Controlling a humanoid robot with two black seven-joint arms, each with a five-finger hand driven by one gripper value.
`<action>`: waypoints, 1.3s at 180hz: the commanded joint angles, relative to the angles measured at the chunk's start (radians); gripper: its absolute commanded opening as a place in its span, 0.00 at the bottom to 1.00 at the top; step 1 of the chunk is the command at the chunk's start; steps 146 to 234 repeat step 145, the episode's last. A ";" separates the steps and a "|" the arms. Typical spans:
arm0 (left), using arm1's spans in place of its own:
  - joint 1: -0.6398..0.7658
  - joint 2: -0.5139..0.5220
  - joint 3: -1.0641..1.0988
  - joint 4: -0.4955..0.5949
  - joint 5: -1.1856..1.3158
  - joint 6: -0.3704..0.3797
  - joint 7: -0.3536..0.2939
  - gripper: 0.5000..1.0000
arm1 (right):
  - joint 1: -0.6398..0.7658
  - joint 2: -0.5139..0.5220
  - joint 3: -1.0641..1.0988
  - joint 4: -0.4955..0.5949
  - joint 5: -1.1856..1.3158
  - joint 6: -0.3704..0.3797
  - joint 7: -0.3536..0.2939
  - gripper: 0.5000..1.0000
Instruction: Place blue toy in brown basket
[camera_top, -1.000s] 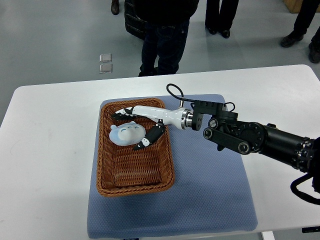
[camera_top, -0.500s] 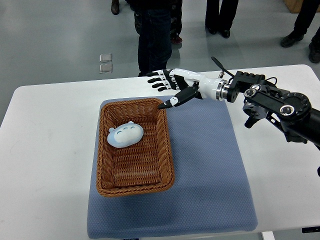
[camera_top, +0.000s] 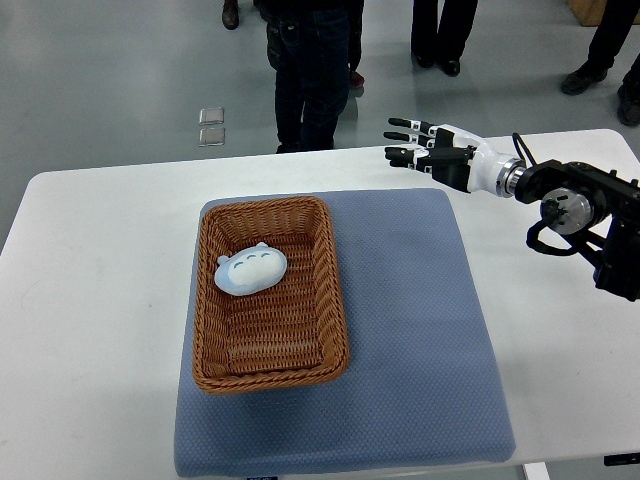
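The blue toy (camera_top: 252, 271), a pale blue rounded plush, lies inside the brown wicker basket (camera_top: 336, 300), in its far half. The basket stands on a blue mat (camera_top: 420, 330) on the white table. My right hand (camera_top: 420, 150) is open and empty, fingers spread, above the far edge of the table, well to the right of and beyond the basket. Its black arm (camera_top: 585, 215) comes in from the right edge. The left arm is out of view.
Several people stand beyond the far table edge; one person's legs (camera_top: 305, 70) are close to it. Two small grey squares (camera_top: 211, 127) lie on the floor. White table surface (camera_top: 100, 300) shows left of the mat.
My right hand has let go of the toy, lifted out of the basket and drawn back to the right and far side. The toy stays in the basket.
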 joint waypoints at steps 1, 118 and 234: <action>0.000 0.000 0.000 0.000 0.000 0.000 -0.001 1.00 | -0.008 0.009 -0.002 -0.031 0.061 0.000 -0.006 0.81; 0.000 0.000 0.000 0.000 0.000 0.000 0.001 1.00 | -0.040 0.032 0.003 -0.057 0.113 -0.025 0.016 0.82; 0.000 0.000 0.000 0.000 0.000 0.000 -0.001 1.00 | -0.040 0.029 0.004 -0.057 0.113 -0.028 0.016 0.82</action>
